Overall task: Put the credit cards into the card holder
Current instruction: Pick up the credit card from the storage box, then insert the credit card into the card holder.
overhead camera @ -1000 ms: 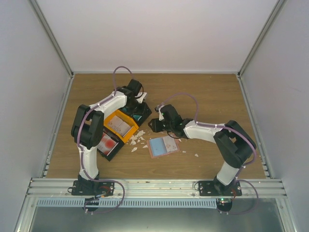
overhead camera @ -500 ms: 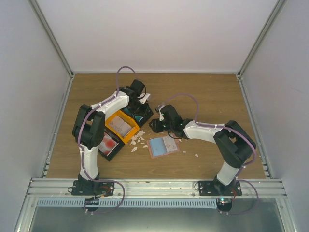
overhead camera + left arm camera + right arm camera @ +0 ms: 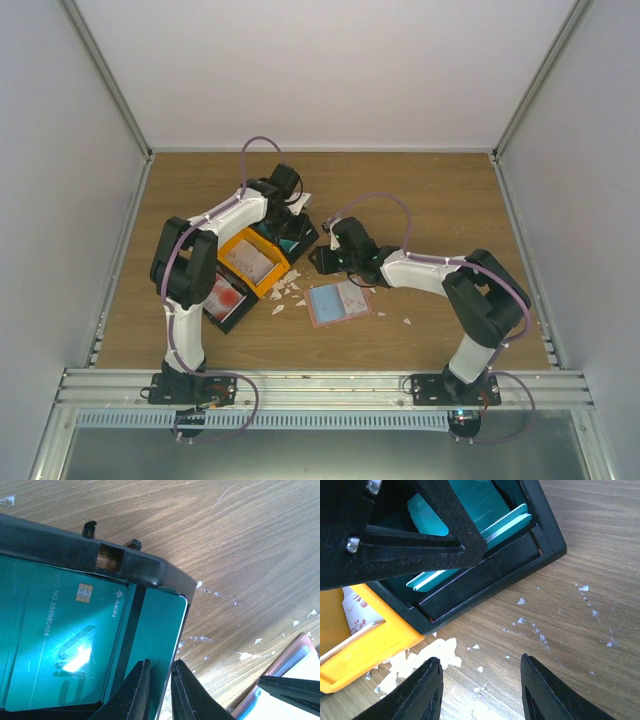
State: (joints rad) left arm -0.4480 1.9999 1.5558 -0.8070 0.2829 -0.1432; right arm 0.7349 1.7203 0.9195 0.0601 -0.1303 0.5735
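The step in hand looks like picking a teal card [image 3: 75,640] out of the black bin [image 3: 145,565] just left of the middle of the worktop [image 3: 250,555]. The left pincer [image 3: 161,692] reaches into that bin, its jaws nearly together astride the card's right edge. Whether they already bite the card cannot be told from the wrist view. The bin's wall runs just beside that same edge, so the grip probably needs to take the card alone. A finger caught on the wall would likely drag the bin or let the card slip.

The right wrist view shows several teal cards stacked on edge in the bin. The jaws should pinch one card, not a pair. A straight lift clear of the wall before any sideways move seems wise.

The card holder [image 3: 338,300] lies open on the worktop near the middle, well apart from the bin, with a blue card already showing in it. The right pincer [image 3: 480,690] hangs over bare wood between bin and holder, jaws apart and empty. White scraps [image 3: 427,660] lie beneath it, beside the orange bin [image 3: 380,640]. It could steady the holder when the card arrives, since a thin card pushed at a loose wallet may shove it away.
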